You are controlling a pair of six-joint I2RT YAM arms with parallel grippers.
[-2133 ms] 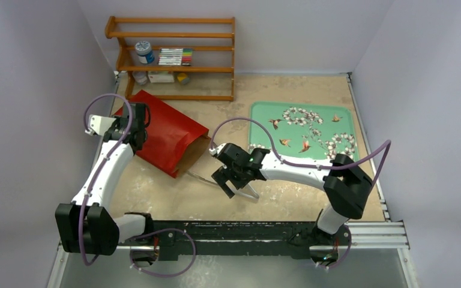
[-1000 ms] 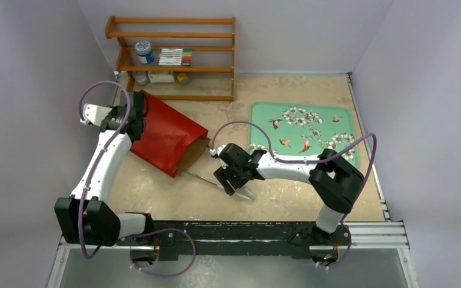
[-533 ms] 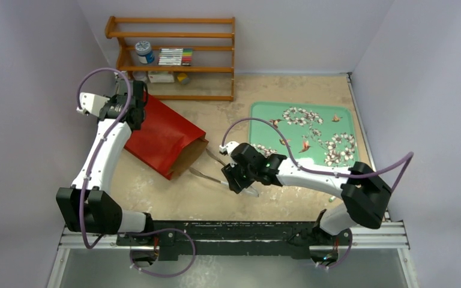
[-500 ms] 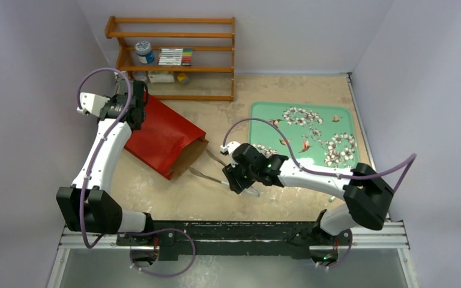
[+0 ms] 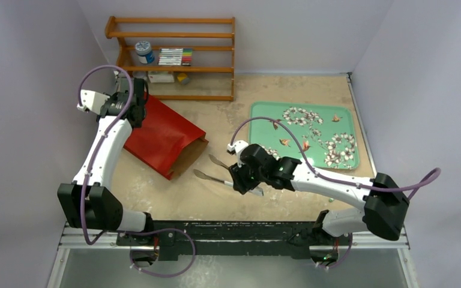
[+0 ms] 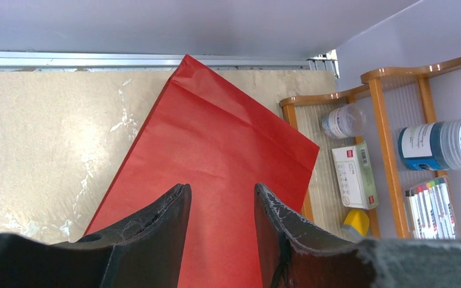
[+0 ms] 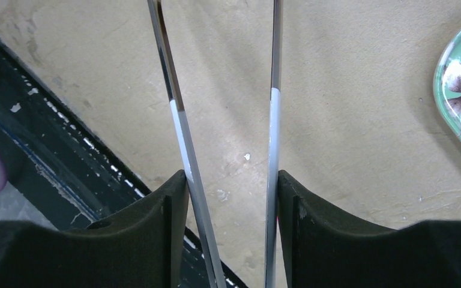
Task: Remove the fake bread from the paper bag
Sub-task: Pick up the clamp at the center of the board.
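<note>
glossy red paper bag [image 5: 165, 135] lies flat on its side on the left of the mottled beige surface [image 5: 168, 198], creased, with plain brown kraft showing at the mouth, which faces the right hand [image 5: 240, 179]. fake bread is hidden, nothing visible past the mouth. left hand [image 6: 221, 191] is over the bag near its folded closed end, its worn black fingers apart with smooth red paper showing between them; can't tell if they pinch it. right hand is clamped on thin shiny metal tongs [image 5: 213, 178], one finger pressed against each flat arm; the arms spread toward the bag mouth, tips just short of it. rounded mint green tray with flower and bird print [image 5: 261, 114] sits far right. slatted wooden rack [image 5: 174, 35] at the back holds jars and markers.
</note>
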